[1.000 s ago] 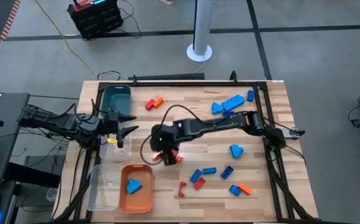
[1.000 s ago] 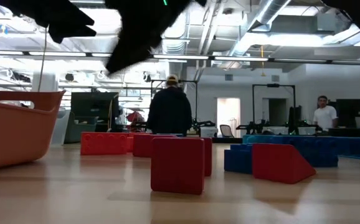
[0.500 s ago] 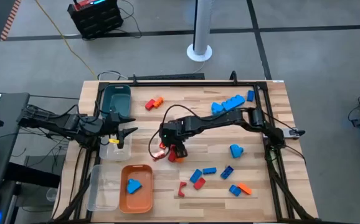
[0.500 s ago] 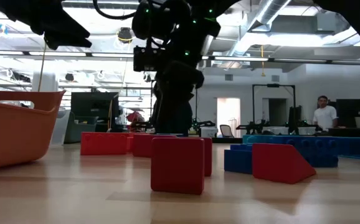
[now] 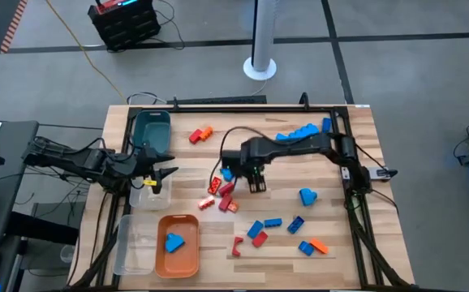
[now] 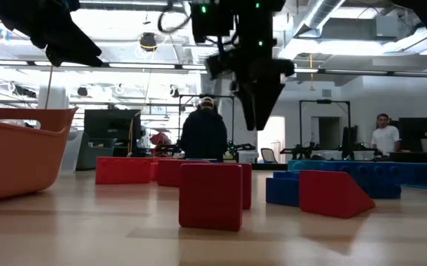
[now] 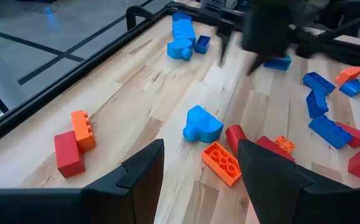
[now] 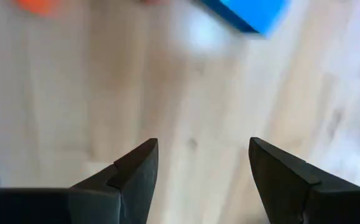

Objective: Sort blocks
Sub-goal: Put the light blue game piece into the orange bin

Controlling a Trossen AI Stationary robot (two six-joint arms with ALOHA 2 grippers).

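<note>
We see the right gripper (image 5: 255, 183) poised over the middle of the light wooden worktop (image 5: 348, 138), its two dark fingers parted and empty; the right wrist view shows only bare wood between them. The left gripper (image 5: 163, 173) waits near the worktop's left edge, beside the dark teal plastic bin (image 5: 152, 130) at the far left corner and over the clear plastic bin (image 5: 143, 197). Its fingers also stand apart with nothing between them.

The small studded plastic blocks (image 5: 279, 223) lie scattered. A red and orange cluster (image 5: 221, 195) sits just beside the right gripper, on the side toward the left edge and slightly nearer the front edge. A light blue block (image 5: 227, 172) lies next to it, close to the fingers. More blue blocks (image 5: 297, 135) lie toward the far right corner, a red and orange pair (image 5: 200, 134) lies near the far edge, and a mixed group lies toward the front right. One blue block (image 5: 174, 241) already rests in the rectangular orange plastic tray (image 5: 178, 264) at the front left.

We judge the coming move to take the right fingers away from the cluster, toward the blue blocks near the far right corner; the nearest pieces lie toward the left edge of the worktop, not under the jaws. The right arm is clearly the closer one. We cannot tell each piece's long axis surely; the orange studded plate (image 7: 222, 163) in the left wrist view seems to run diagonally.
</note>
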